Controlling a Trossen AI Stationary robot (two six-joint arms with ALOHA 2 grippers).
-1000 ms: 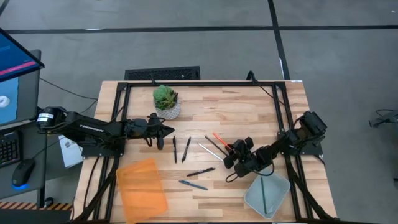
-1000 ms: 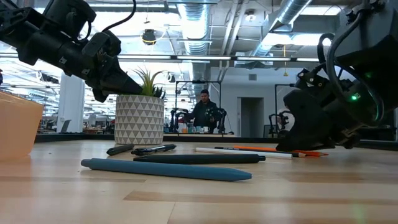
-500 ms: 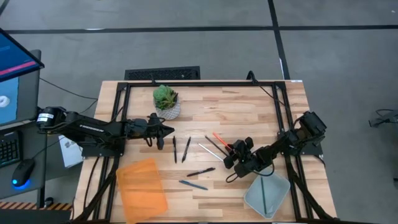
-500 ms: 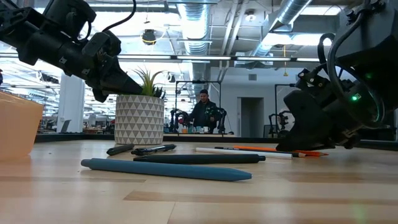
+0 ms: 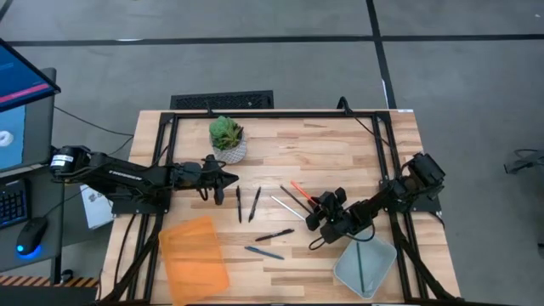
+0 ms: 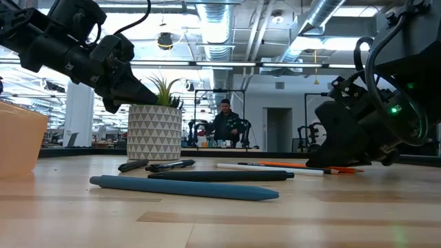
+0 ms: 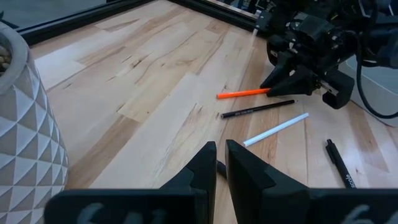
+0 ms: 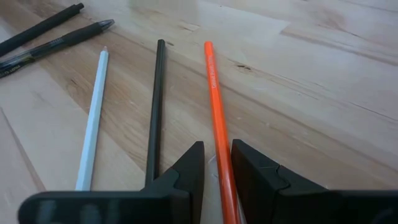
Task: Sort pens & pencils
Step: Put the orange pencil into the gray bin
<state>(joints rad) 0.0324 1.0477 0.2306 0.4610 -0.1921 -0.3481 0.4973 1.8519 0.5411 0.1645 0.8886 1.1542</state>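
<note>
On the table in the high view lie two black pens [image 5: 239, 202] [image 5: 255, 204], a third black pen [image 5: 274, 235] and a blue pen [image 5: 264, 252]. To their right lie a white pencil [image 5: 286, 206], a thin black stick [image 5: 299, 198] and an orange pencil [image 5: 302, 192]. My right gripper [image 5: 316, 207] [image 8: 217, 163] is low at the orange pencil's [image 8: 213, 99] near-right end. It is narrowly open, a finger on each side, and no touch shows. My left gripper [image 5: 231, 178] [image 7: 221, 152] hangs shut above the table, next to the plant pot.
A potted plant [image 5: 227, 139] stands at the far left. An orange tray [image 5: 194, 257] sits at the near left. A pale grey tray [image 5: 365, 265] at the near right holds a green pencil [image 5: 360, 262]. A person [image 6: 226, 124] stands in the room beyond the table.
</note>
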